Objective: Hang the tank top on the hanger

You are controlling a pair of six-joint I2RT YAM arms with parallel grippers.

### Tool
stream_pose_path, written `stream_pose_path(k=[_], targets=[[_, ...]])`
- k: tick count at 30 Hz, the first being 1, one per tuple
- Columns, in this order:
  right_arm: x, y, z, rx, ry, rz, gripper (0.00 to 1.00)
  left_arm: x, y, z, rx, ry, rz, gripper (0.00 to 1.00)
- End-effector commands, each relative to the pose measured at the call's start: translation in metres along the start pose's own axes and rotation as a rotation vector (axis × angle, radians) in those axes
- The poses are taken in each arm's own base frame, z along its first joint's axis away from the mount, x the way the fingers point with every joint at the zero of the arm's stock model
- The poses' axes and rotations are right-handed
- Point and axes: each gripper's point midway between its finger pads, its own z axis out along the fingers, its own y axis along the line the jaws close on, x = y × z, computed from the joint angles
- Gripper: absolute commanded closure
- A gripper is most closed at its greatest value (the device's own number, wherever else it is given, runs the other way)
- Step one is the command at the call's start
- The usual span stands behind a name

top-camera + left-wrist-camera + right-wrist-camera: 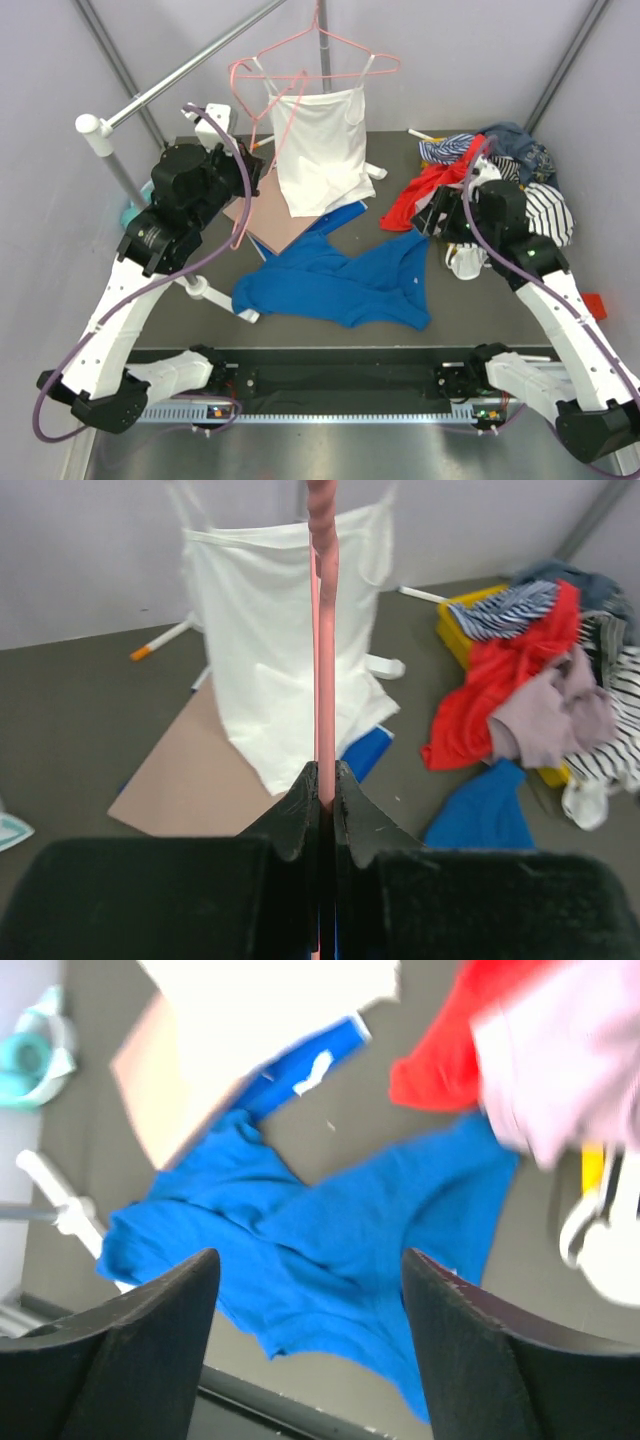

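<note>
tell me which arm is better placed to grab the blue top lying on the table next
Right. The right hand is open, empty, and poised over the royal-blue floppy fabric tank top. The left hand is shut on the thin pink wire hanger, so it is occupied.

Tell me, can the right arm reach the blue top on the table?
Probably yes. The right gripper hangs open above the tank top, and its wrist view shows nothing lying between them.

Camisole (322,150) behind tank top (340,282) — heap (510,165) right
</note>
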Motion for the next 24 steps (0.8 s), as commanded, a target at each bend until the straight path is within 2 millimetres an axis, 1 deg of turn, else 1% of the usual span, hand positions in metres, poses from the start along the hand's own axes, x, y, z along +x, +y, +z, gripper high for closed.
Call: stream_pose_path(k=[1,2,3,5,6,7,9,10,11,12,13,14,15,16,17,18,20,21,24], targets=[[-0.057,0.051,-0.025,-0.202,-0.147,-0.253,0.25,0.009,-0.042,-0.02,0.262,0.039,0.011,1.0],[-0.059,0.06,-0.025,-0.252,-0.141,-0.297,0.24,0.015,-0.055,-0.024,0.338,0.066,0.012,1.0],[-0.064,0.081,-0.035,-0.353,-0.144,-0.352,0.24,0.021,-0.06,-0.024,0.371,0.092,0.013,1.0],[-0.069,0.1,-0.04,-0.456,-0.158,-0.444,0.25,0.034,-0.072,-0.027,0.443,0.146,0.002,1.0],[-0.069,0.116,-0.052,-0.552,-0.168,-0.503,0.25,0.042,-0.082,-0.028,0.511,0.183,-0.006,1.0],[-0.077,0.126,-0.058,-0.601,-0.226,-0.566,0.25,0.047,-0.088,-0.031,0.548,0.209,-0.012,1.0],[-0.083,0.139,-0.073,-0.675,-0.293,-0.612,0.25,0.06,-0.099,-0.032,0.624,0.271,-0.012,1.0],[-0.092,0.148,-0.081,-0.705,-0.351,-0.64,0.24,0.057,-0.101,-0.034,0.643,0.276,-0.006,1.0],[-0.094,0.152,-0.084,-0.725,-0.365,-0.652,0.24,0.064,-0.101,-0.036,0.65,0.321,-0.004,1.0],[-0.098,0.16,-0.092,-0.765,-0.385,-0.68,0.24,0.071,-0.107,-0.035,0.696,0.36,0.001,1.0],[-0.098,0.164,-0.095,-0.789,-0.381,-0.694,0.25,0.067,-0.112,-0.038,0.726,0.367,0.002,1.0],[-0.096,0.167,-0.089,-0.812,-0.354,-0.695,0.26,0.072,-0.115,-0.043,0.758,0.408,-0.006,1.0],[-0.095,0.173,-0.093,-0.846,-0.351,-0.722,0.26,0.078,-0.119,-0.04,0.784,0.443,-0.014,1.0],[-0.093,0.176,-0.092,-0.864,-0.339,-0.731,0.27,0.076,-0.126,-0.048,0.842,0.458,-0.025,1.0],[-0.092,0.177,-0.089,-0.873,-0.331,-0.739,0.28,0.079,-0.128,-0.048,0.857,0.476,-0.03,1.0],[-0.09,0.18,-0.09,-0.892,-0.325,-0.75,0.29,0.084,-0.127,-0.048,0.864,0.503,-0.026,1.0],[-0.085,0.18,-0.084,-0.911,-0.295,-0.746,0.32,0.083,-0.128,-0.051,0.879,0.504,-0.015,1.0],[-0.08,0.181,-0.084,-0.936,-0.276,-0.747,0.33,0.084,-0.129,-0.051,0.885,0.505,-0.015,1.0],[-0.07,0.181,-0.072,-0.964,-0.215,-0.732,0.37,0.084,-0.135,-0.054,0.934,0.52,-0.042,1.0]])
